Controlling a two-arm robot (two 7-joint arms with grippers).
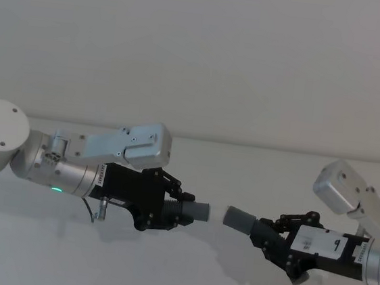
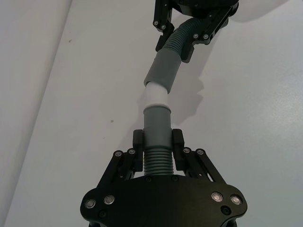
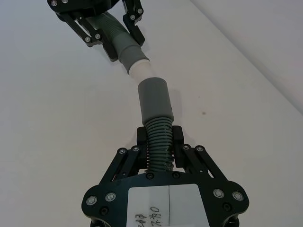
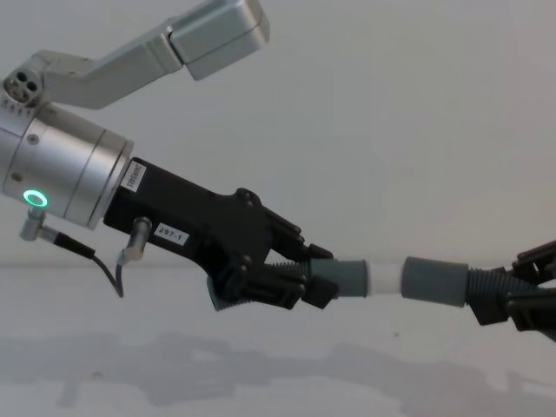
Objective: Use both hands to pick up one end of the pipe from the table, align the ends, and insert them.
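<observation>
left gripper (image 4: 300,282): jaws clamped on the ribbed section of its pipe piece; the collar with the white tip (image 4: 383,276) sticks out ahead of the jaws, toward the other arm.
right gripper (image 3: 159,142): jaws clamped on the ribs of the second piece; the smooth grey socket (image 3: 154,98) projects forward of the jaws.
why held this way: each grip sits behind the mating end, so both ends stay bare and nothing of the jaws blocks insertion.
pipe location: both pieces are lifted off the table (image 1: 182,278), carried between the two grippers.
ends: white tip right at the socket mouth. Chest view looks touching or just entered; head view shows a small gap. Can't tell which.
alignment: near coaxial seen from the side, but both wrist views show a slight kink at the joint. My read: the angle wants trimming before pushing.
stage: pickup done, aligning nearly done, insertion not seated.
room: open table all round, wall well behind, nothing else near either set of jaws. Free travel along the pipe axis.
risk: pushing while kinked could jam the tip on the socket rim, or flex the ribbed hose.
</observation>
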